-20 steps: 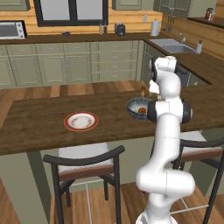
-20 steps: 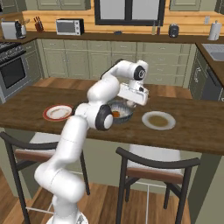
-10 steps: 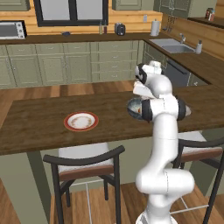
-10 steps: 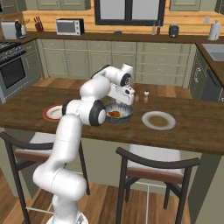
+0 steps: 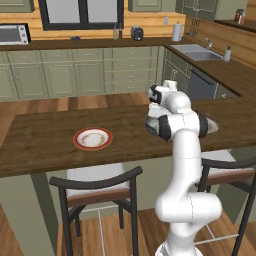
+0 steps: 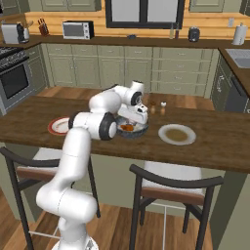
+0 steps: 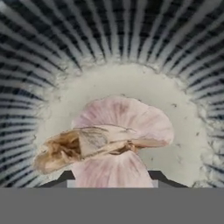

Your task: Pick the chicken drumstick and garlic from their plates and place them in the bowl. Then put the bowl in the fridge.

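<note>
Step in hand: placing the garlic (image 7: pixel 120 135) into the bowl (image 6: pixel 131 130). The hand (image 6: pixel 140 116) sits low over the bowl on the bench (image 6: pixel 219 141). In the hand view the garlic lies close under the camera, between the fingertips (image 7: pixel 65 177) that peek up on either side; whether they grip it or have let go, I cannot tell.

The chicken drumstick (image 6: pixel 127 128) is already in the bowl, an orange-brown piece on the white floor. One red-rimmed plate (image 5: pixel 93 138) and one pale plate (image 6: pixel 177 134) stand bare.

Garlic: pale pink ribbed bulb with a dry, tan papery stem across it, against the bowl's pale floor.

Next, by my reading: release if not yet done, lift clear, then grasp the bowl's rim for the fridge.
</note>
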Motion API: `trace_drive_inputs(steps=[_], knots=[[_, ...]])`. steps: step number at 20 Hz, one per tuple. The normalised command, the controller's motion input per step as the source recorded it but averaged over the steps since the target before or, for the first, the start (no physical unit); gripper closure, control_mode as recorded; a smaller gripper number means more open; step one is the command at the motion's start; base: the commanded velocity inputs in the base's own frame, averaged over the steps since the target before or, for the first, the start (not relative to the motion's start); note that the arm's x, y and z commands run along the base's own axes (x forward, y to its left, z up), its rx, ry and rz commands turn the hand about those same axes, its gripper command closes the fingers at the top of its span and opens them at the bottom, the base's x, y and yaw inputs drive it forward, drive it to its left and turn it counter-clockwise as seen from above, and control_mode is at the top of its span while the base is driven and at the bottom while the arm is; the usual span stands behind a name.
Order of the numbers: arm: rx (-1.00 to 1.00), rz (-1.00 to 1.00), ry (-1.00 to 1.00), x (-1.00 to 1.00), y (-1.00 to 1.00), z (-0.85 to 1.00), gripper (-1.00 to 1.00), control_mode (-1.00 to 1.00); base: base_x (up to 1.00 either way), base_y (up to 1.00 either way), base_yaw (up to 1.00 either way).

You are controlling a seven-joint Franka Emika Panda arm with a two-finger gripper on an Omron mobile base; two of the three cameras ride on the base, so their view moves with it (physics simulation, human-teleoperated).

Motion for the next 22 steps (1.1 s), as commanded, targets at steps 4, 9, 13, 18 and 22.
trace_drive_inputs(steps=[4, 9, 13, 18, 22], knots=[[0.0, 0.02, -0.09, -0.33, 0.0, 0.25, -1.0, -1.0, 0.0, 0.0, 0.0], [0.0, -0.01, -0.32, -0.35, 0.0, 0.73, -1.0, -1.0, 0.0, 0.0, 0.0], [-0.04, -0.11, -0.13, -0.98, -0.14, 0.04, -1.0, -1.0, 0.0, 0.0, 0.0], [0.0, -0.24, -0.02, -0.87, -0.05, -0.01, -1.0, -1.0, 0.0, 0.0, 0.0], [0.0, -0.25, 0.03, 0.0, -0.09, -0.22, -1.0, -1.0, 0.0, 0.0, 0.0]])
